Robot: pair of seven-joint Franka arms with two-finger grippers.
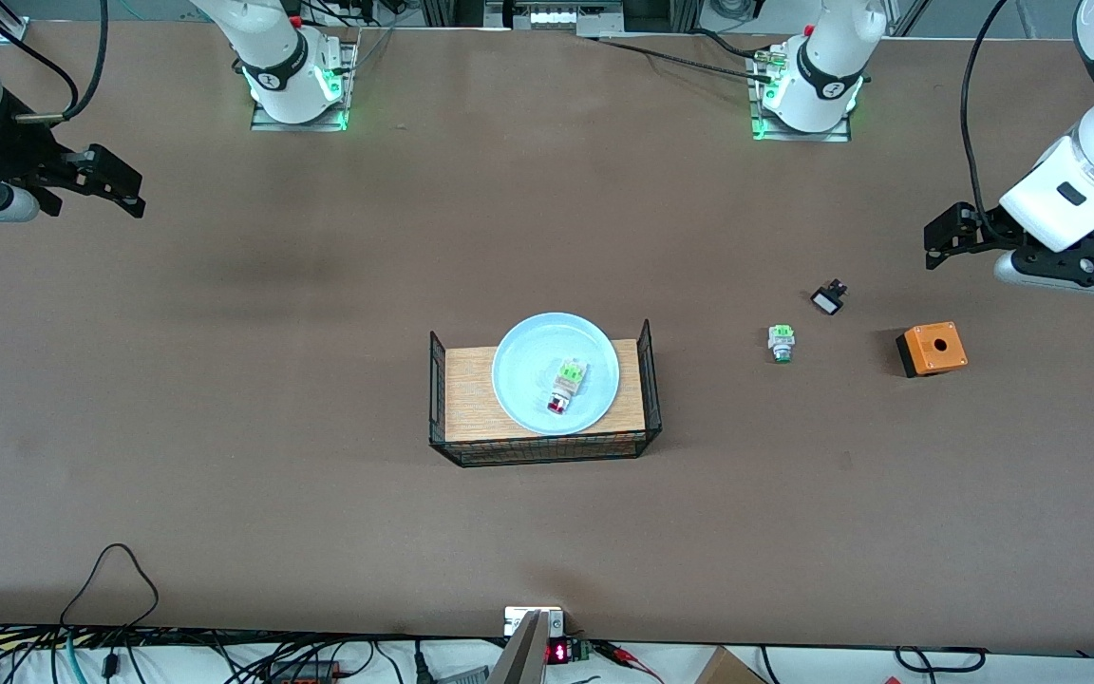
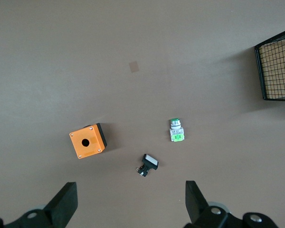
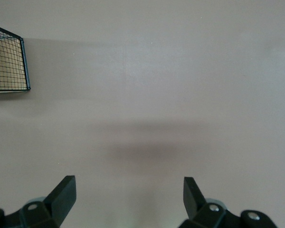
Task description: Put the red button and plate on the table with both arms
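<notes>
Red-capped red button (image 1: 564,387) on pale-blue plate (image 1: 518,366)

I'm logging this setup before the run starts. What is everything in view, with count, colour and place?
table: 1, brown, under everything
tray: 1, light wood with black wire ends, mid-table
plate: 1, pale blue, on the tray
red button: 1, white and green body, red cap, on the plate
green-tipped switch: 1, toward the left arm's end
black part: 1, white face, beside that switch
orange box: 1, near the left gripper
left gripper: open, over the table near the box
right gripper: open, over bare table
</notes>
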